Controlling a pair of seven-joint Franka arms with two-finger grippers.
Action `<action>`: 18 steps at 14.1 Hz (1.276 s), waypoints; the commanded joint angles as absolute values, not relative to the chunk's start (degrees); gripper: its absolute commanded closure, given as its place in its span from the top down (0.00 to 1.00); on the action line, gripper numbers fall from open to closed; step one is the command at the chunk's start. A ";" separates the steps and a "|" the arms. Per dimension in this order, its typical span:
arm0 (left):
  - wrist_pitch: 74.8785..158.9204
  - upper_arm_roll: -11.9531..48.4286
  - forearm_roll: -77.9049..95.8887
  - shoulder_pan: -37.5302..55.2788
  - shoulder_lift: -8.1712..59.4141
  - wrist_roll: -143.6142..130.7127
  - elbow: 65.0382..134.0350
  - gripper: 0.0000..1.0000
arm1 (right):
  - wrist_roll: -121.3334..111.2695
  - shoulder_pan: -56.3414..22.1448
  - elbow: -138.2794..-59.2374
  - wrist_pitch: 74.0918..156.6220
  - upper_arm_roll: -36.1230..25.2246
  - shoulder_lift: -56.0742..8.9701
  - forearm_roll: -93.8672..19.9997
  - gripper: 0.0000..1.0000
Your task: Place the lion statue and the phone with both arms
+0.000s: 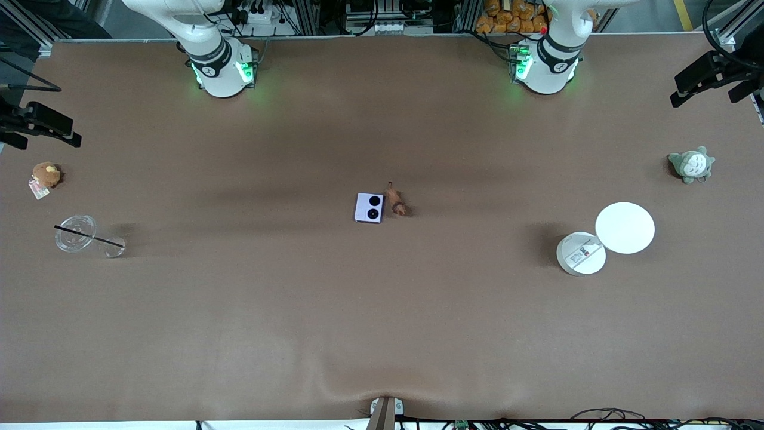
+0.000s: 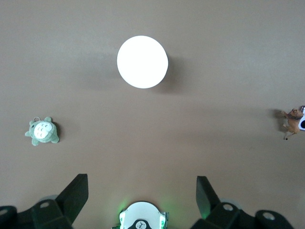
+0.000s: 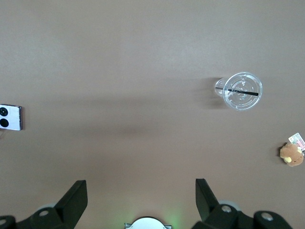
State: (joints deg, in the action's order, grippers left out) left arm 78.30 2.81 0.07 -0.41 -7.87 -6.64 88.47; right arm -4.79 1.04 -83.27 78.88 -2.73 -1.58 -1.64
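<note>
The pale lilac folded phone (image 1: 369, 208) lies flat in the middle of the table, its two black camera circles facing up. The tiny brown-orange lion statue (image 1: 394, 200) lies right beside it, toward the left arm's end. The lion also shows at the edge of the left wrist view (image 2: 291, 121), and the phone at the edge of the right wrist view (image 3: 10, 117). My left gripper (image 2: 141, 186) is open and empty, high over the table near its own base. My right gripper (image 3: 140, 188) is open and empty, high near its base. Both hands show at the edges of the front view.
A white round disc (image 1: 625, 227) over a white round base stands toward the left arm's end, with a grey-green plush (image 1: 691, 164) near that edge. A clear cup with a straw (image 1: 76, 233) and a brown plush (image 1: 46, 175) lie toward the right arm's end.
</note>
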 commanded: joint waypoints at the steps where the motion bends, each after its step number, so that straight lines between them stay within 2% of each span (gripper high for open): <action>1: 75.33 3.34 0.52 -0.88 -7.47 -6.68 87.10 1.00 | -4.48 1.67 -83.76 78.49 -2.99 -1.76 -1.93 1.00; 8: 75.50 4.92 0.79 -0.26 -7.03 -7.56 87.28 1.00 | -4.40 1.93 -86.13 78.49 -2.99 -1.67 -1.93 1.00; 18: 77.51 13.17 0.79 -0.18 -1.77 -12.04 87.63 1.00 | -4.57 2.11 -86.31 78.92 -2.99 -1.76 -2.02 1.00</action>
State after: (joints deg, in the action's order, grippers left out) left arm 76.94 11.78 0.07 0.05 -3.05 -10.75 88.57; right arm -4.79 1.62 -86.12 78.79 -3.34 -2.08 -1.63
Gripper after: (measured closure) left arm 0.000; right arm 0.000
